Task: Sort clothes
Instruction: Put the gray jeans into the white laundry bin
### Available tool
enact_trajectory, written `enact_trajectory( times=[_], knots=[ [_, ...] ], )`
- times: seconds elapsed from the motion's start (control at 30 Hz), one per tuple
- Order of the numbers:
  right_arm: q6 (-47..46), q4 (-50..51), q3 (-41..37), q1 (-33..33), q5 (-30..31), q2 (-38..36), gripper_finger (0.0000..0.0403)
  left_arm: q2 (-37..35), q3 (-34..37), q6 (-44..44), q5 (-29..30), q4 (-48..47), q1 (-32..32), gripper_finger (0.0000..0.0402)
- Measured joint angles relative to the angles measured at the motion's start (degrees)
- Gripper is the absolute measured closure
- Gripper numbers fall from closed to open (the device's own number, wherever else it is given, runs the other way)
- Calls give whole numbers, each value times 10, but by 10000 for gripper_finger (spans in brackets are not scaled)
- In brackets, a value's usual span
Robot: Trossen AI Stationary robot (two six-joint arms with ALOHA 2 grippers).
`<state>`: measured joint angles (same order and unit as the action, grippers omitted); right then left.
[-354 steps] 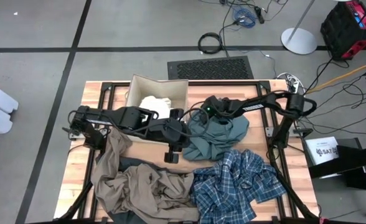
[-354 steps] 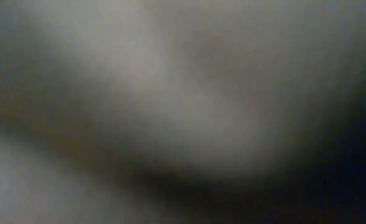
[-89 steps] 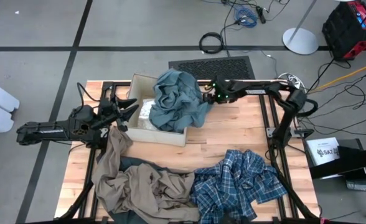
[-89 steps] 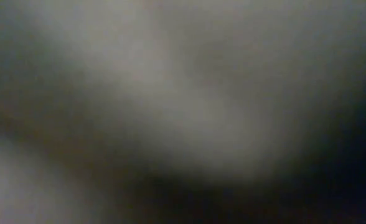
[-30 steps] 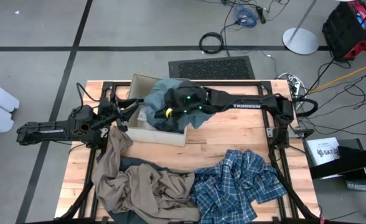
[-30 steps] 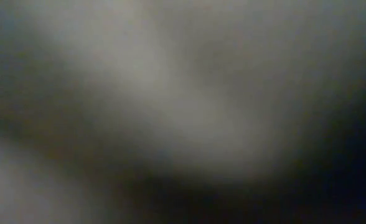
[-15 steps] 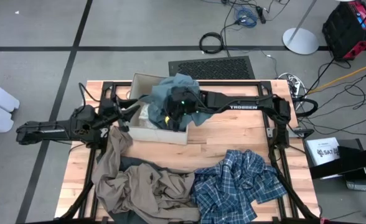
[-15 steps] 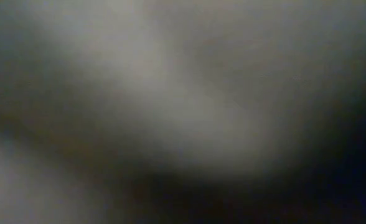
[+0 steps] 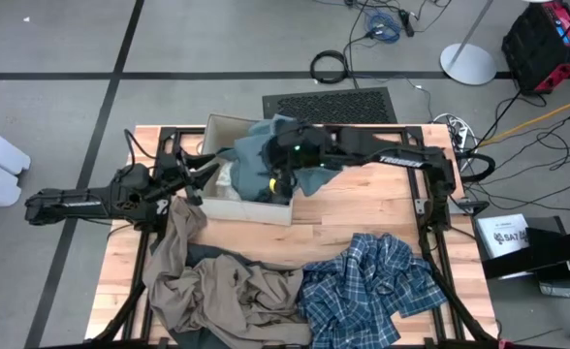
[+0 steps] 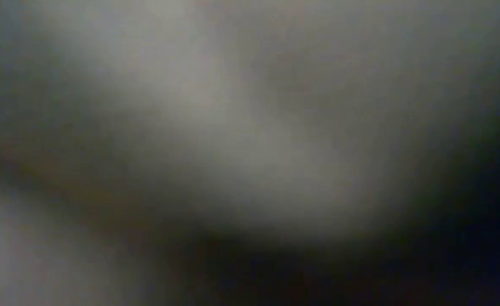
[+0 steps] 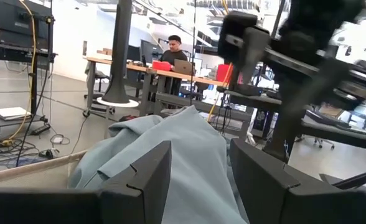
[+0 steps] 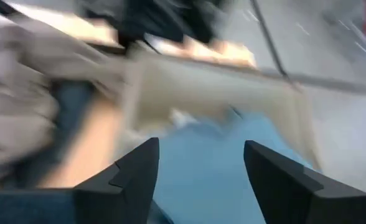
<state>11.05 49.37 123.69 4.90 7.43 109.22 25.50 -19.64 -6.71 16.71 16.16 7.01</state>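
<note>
Teal-grey garment [image 11: 170, 149] ahead (heaped); person [image 11: 173, 53] at desk behind

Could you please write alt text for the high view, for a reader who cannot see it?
The right gripper hangs open over a cardboard box holding the teal-grey garment. The left gripper waits open beside the box; khaki-tan garment and plaid garment lie on the table.

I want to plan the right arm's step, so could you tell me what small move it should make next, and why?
Probably lift the right gripper clear of the cardboard box. Its fingers stand open, and the teal-grey garment lies heaped in the box rather than clamped between them. The plaid garment still lies on the table, unsorted.
</note>
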Motion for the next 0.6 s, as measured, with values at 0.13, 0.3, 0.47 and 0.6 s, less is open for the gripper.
enact_trajectory(
  times=[0.13, 0.3, 0.47, 0.6],
  knots=[
    [-95, 100, 24, 22, 118, -31, 175, 0, 0, -3, 0, -1, 0, 228],
    [-235, 240, 18, 90, 122, -79, 180, 0, 0, -3, 0, -3, 0, 228],
    [-248, 276, -56, 141, 80, -128, 179, 0, 0, -4, 0, -2, 0, 228],
    [-246, 226, -180, 173, 11, -187, 179, 0, 0, -5, 0, -2, 0, 228]
  ],
)
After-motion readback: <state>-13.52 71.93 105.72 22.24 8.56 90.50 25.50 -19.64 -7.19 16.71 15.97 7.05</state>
